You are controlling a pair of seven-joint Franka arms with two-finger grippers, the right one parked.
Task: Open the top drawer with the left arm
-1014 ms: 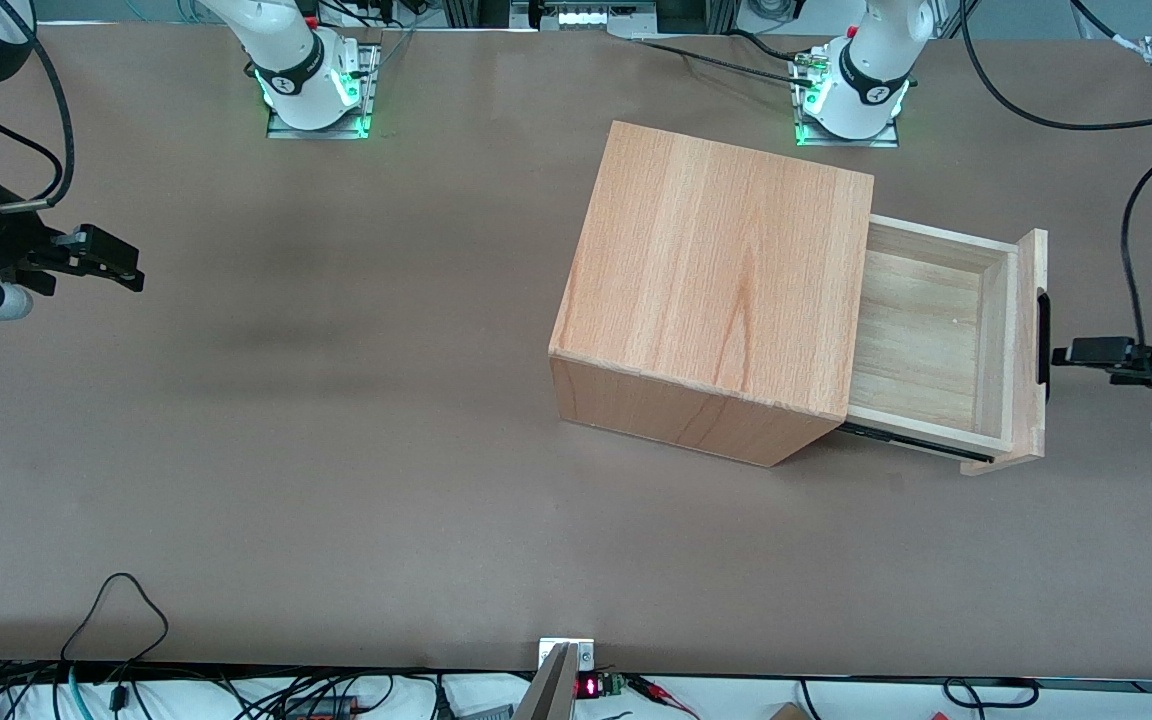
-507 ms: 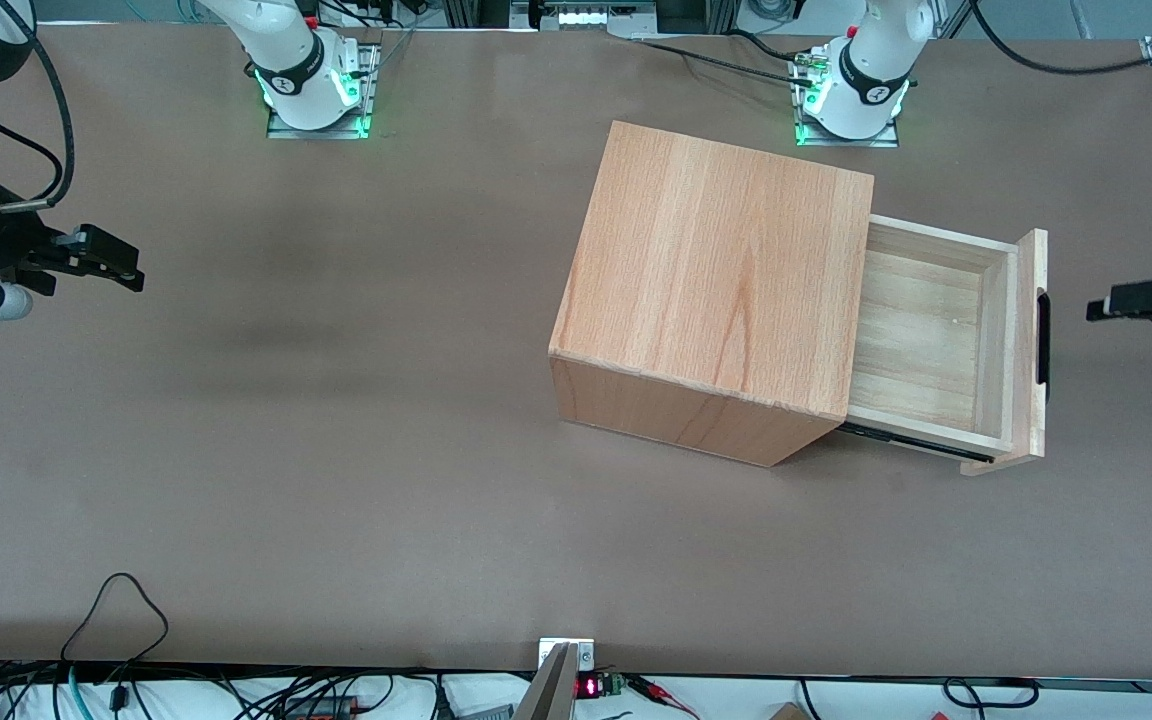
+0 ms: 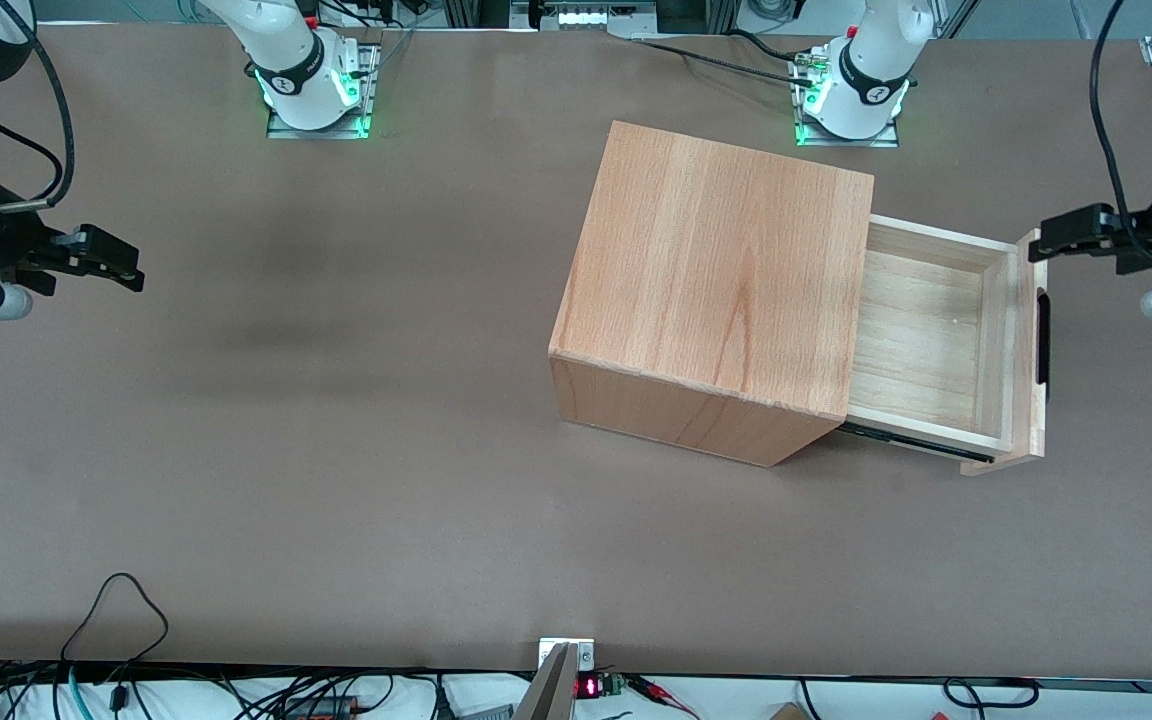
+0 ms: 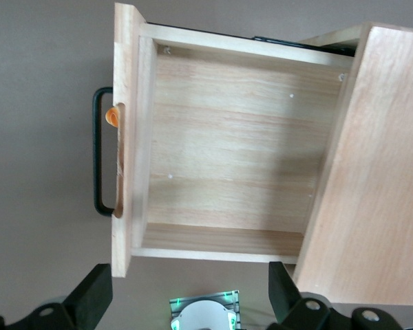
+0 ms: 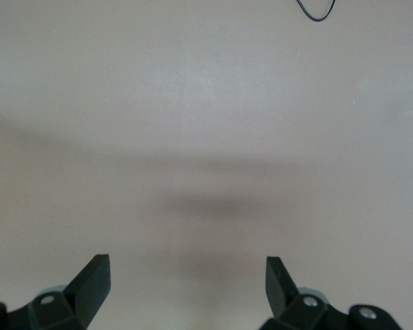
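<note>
The top drawer [image 3: 921,340] is pulled well out of the wooden cabinet [image 3: 716,270], and its pale inside is bare. The slim black bar handle [image 3: 1043,337] sits on the flat front panel. My left gripper [image 3: 1061,238] hangs in the air above the end of the front panel that lies farther from the front camera, apart from the handle. In the left wrist view the gripper [image 4: 189,292] is open with nothing between its fingers, looking down on the drawer [image 4: 234,158], the handle [image 4: 96,158] and the cabinet [image 4: 378,172].
The left arm's base [image 3: 851,95] with green lights stands farther from the front camera than the cabinet, and it also shows in the left wrist view [image 4: 203,313]. A black cable [image 3: 1106,130] trails from the arm. Loose cables [image 3: 116,610] lie at the table edge nearest the camera.
My left gripper has left the handle, drawn back, then risen and moved farther from the front camera to above the front panel's end. The drawer has not moved.
</note>
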